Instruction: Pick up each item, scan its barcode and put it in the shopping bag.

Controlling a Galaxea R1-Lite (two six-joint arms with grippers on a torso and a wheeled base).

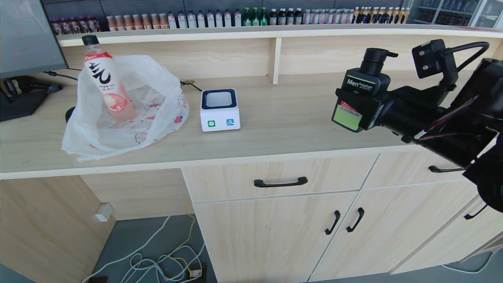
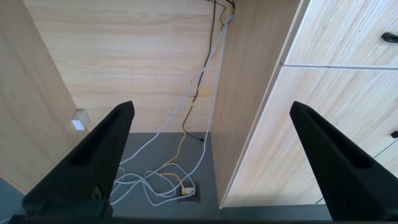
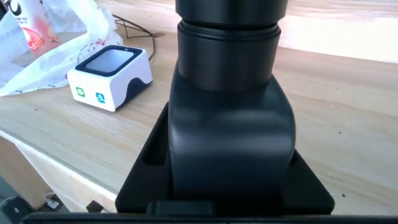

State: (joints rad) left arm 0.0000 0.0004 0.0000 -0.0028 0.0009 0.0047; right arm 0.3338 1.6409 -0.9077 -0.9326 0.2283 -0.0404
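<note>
**Pump bottle held over the desk, right of the scanner**

Your black pump bottle point(image 1: 363, 84) is in the right gripper point(image 1: 360, 112), whose jaws are clamped on its lower body. It is roughly upright over the right-hand part of the desk point(image 1: 283, 129). The jaws cover part of its green-and-red label point(image 1: 347, 116), and you cannot make out a barcode on what is left showing.

The head view gives you the pump head and the bottle's outline. The right wrist view gives you the dark body point(image 3: 230, 124) close up, with its base hidden behind the gripper's own frame.

The scanner point(image 1: 219, 109) is a white box with a dark-rimmed window facing up. It stands on the desk well apart from the bottle, on the robot's left of it.

Just beside the scanner, farther left, the white plastic shopping bag point(image 1: 157, 114) lies open. A pink drink bottle point(image 1: 108, 82) stands in it, leaning a little, and the bag's folds blur its base.

The left gripper point(image 2: 211, 109) is low beside the desk. Its jaws are spread wide and hold nothing, and they point toward cables point(image 2: 168, 177) on the floor next to the cabinet doors point(image 2: 311, 124).
</note>
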